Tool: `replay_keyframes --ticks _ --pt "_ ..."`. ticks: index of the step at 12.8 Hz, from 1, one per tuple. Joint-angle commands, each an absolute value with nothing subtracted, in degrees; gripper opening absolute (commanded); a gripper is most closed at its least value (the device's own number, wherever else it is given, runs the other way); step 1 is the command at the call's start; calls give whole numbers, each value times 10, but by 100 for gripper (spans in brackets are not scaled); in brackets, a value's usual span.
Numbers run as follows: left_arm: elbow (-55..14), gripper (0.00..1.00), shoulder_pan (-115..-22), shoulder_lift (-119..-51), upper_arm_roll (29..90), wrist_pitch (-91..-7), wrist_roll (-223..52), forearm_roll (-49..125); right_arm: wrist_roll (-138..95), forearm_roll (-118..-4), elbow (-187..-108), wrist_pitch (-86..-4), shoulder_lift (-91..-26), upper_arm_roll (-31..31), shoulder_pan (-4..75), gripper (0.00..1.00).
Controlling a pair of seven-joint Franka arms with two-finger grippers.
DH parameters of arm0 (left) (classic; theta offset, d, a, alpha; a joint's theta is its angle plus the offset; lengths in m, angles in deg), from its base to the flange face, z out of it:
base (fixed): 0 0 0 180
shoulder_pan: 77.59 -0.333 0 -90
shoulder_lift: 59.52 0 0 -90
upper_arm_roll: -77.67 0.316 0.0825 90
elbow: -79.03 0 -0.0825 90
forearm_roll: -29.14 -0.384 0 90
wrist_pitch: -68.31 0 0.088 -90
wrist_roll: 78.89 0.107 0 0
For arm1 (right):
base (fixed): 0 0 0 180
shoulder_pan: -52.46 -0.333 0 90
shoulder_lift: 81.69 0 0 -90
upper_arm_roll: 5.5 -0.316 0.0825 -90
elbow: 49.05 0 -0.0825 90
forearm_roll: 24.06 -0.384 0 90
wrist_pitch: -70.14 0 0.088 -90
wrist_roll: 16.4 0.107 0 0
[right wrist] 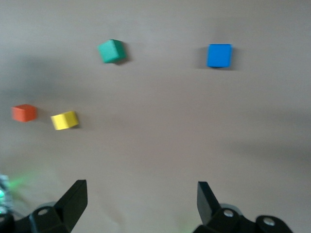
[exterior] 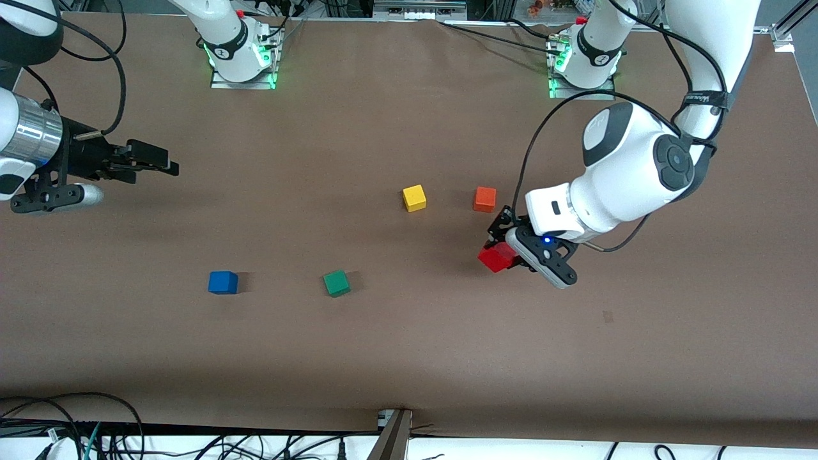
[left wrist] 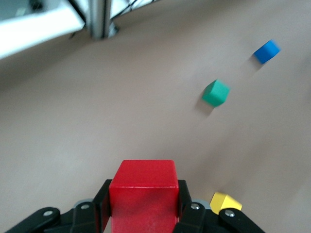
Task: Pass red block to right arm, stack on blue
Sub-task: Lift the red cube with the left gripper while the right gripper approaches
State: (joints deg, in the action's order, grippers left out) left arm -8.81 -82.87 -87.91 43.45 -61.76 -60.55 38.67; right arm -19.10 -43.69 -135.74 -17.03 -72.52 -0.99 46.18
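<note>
Fingers (left wrist: 187,204) of the left gripper (exterior: 505,252), clenched on opposite faces of the red block (exterior: 496,258), which is held above the brown counter (exterior: 383,358) toward the left arm's end; the left wrist view shows the cube seated squarely between the two black fingers, its top face level (its underside is well clear of the counter). The left arm (exterior: 632,166) reaches down to it from its base at the top edge of the front view. On the counter close to the held block, and farther from the front camera, lies the orange cube (exterior: 484,199), with the yellow cube (exterior: 414,197) just beside it toward the right arm's end. Nearer the front camera lies the green cube (exterior: 336,282), tilted a little out of line with the others, and the blue (exterior: 222,282) lies well apart from it toward the right arm's end; nothing rests on top of the blue. The right gripper (exterior: 156,160) moves through the air over the right arm's end of the counter, its fingers (right wrist: 73,199) released and spread wide with nothing between them, as the right wrist view shows; the right arm (exterior: 29,137), marked by a broad silver wrist band, enters from the edge of the front view.
</note>
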Motion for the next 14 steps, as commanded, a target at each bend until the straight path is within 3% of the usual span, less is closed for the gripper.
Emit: replay_keyframes --ticks 1,8,14 --pt "-70 0 -831 -899 389 -681 -578 403 -191 -521 -1353 -159 -722 -8 471 100" --pt "-42 0 -770 -914 370 -813 -578 402 -163 -840 -1355 -124 -621 -5 539 100" --pt "-12 0 -712 -942 370 -917 -577 400 -158 -1007 -1334 -140 -537 -9 537 100"
